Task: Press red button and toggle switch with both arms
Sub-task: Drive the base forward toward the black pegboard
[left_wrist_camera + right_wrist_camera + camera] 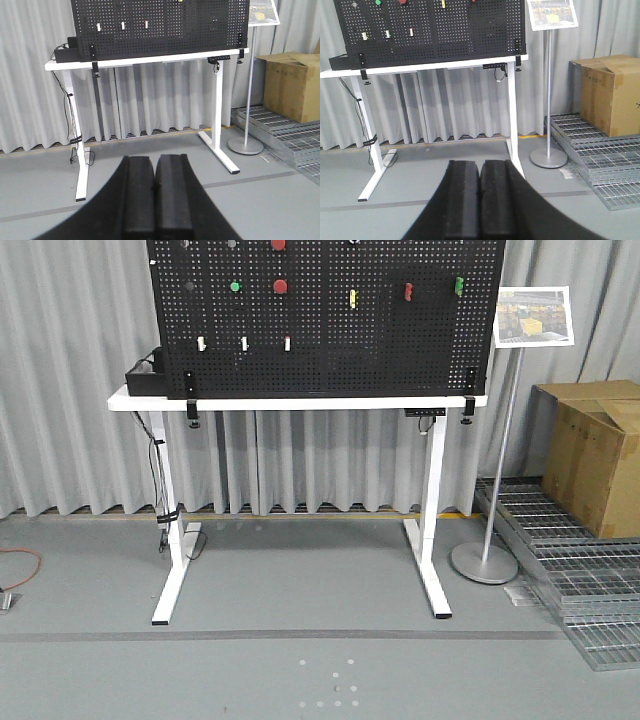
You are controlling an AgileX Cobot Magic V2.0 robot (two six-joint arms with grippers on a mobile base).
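Both my pincers are empty. The left pincer (159, 200) has its black pads pressed together, and the right pincer (480, 200) the same. I judge that this suits poking, since it gives a blunt tip rather than a grasp. The large round red push button (280, 286) sits high on the black perforated pegboard (330, 350), just right of a smaller green button (235, 286). Three small white toggle switches (243, 343) line up below; I cannot tell which is meant. The board stands on a white-legged bench (300, 401), well apart from me across grey floor. A silver sign stand (487, 540), a brown cardboard box (598, 455) and metal grates (580, 575) lie to the right, likely outside my path.
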